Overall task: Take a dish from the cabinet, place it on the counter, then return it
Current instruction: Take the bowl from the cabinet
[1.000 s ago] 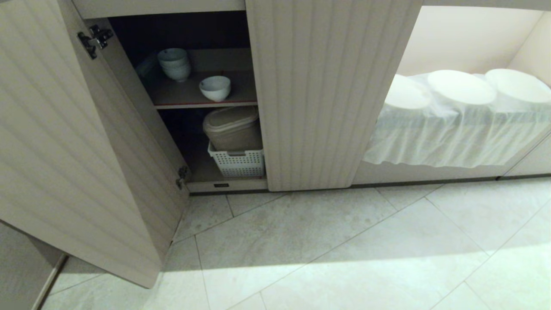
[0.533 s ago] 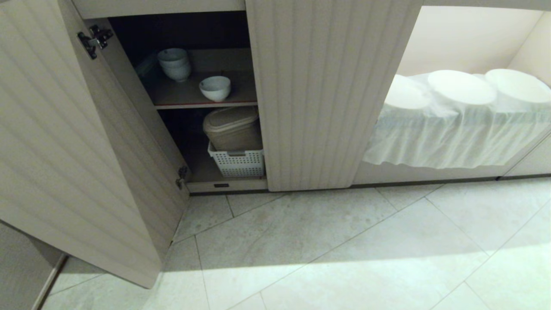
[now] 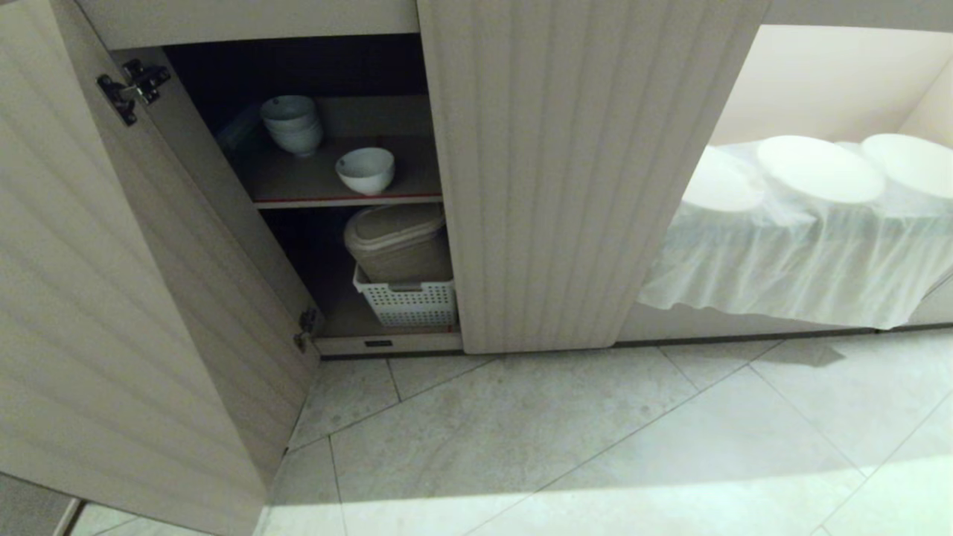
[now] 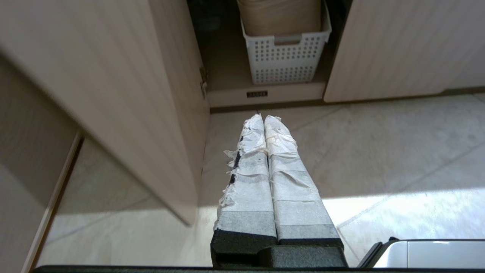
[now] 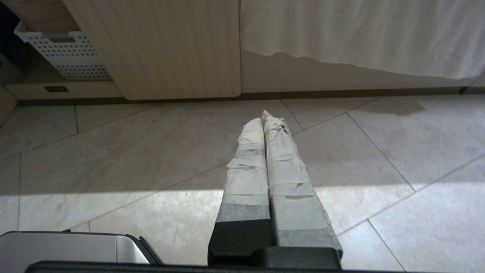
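1. Cabinet (image 3: 581,186): two fluted doors counted. Left door (image 3: 112,313) swung wide open; right door shut. Two hinges show on the open side, one high (image 3: 132,85), one low (image 3: 305,327).
2. Inside: two levels. Upper shelf (image 3: 298,182) brown, with a red front edge.
3. Upper shelf holds one single dish (image 3: 365,170), white, upright, near the front edge towards the shut door. One nested pile of bowls (image 3: 292,124) stands further back and to the left, apart from the dish. Bowl count in the pile: cannot tell exactly.
4. Lower level: one white perforated basket (image 3: 408,301) on the cabinet floor. In it, one beige lidded bin (image 3: 398,242), whose top rises above the basket rim.
5. Open niche to the right of the cabinet: one white cloth (image 3: 789,253) drapes over its front edge. Three white round plates (image 3: 819,167) lie on the cloth; the rightmost is cut by the frame edge.
6. Left gripper (image 4: 264,118): both taped fingers pressed together, nothing between them. It hangs above the tiled floor (image 3: 595,432), in front of the cabinet opening.
7. Right gripper (image 5: 262,116): fingers closed against each other, empty, above the floor before the shut door.
8. Counter not in view.
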You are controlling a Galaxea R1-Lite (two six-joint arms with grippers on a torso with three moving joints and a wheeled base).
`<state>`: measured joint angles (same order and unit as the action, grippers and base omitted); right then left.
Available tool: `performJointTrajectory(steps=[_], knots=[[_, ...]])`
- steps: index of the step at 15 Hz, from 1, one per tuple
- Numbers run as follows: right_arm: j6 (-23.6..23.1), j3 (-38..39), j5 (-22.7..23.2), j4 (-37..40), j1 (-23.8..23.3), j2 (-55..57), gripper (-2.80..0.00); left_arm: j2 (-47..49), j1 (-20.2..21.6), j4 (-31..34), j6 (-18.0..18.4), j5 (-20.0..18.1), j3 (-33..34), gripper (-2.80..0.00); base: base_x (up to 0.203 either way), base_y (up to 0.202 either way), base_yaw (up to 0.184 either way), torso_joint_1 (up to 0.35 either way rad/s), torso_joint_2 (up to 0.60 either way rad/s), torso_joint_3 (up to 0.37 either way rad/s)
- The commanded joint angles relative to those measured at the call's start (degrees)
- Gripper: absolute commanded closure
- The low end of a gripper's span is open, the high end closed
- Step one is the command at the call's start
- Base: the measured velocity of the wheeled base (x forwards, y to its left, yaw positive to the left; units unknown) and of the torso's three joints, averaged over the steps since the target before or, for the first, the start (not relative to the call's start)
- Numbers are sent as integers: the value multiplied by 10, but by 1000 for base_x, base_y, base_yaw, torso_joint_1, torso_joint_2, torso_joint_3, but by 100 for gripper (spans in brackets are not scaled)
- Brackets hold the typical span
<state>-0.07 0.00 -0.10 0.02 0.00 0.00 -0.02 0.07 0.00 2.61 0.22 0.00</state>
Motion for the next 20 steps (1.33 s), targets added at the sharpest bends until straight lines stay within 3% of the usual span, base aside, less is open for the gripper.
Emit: performJointTrajectory(steps=[1,20], knots=[[0,0,0,0,0,0,0,0,0,0,0,1,0,0,195,0,0,2,3,3],[0,0,0,0,0,0,0,0,0,0,1,0,0,0,197,0,1,2,1,2]])
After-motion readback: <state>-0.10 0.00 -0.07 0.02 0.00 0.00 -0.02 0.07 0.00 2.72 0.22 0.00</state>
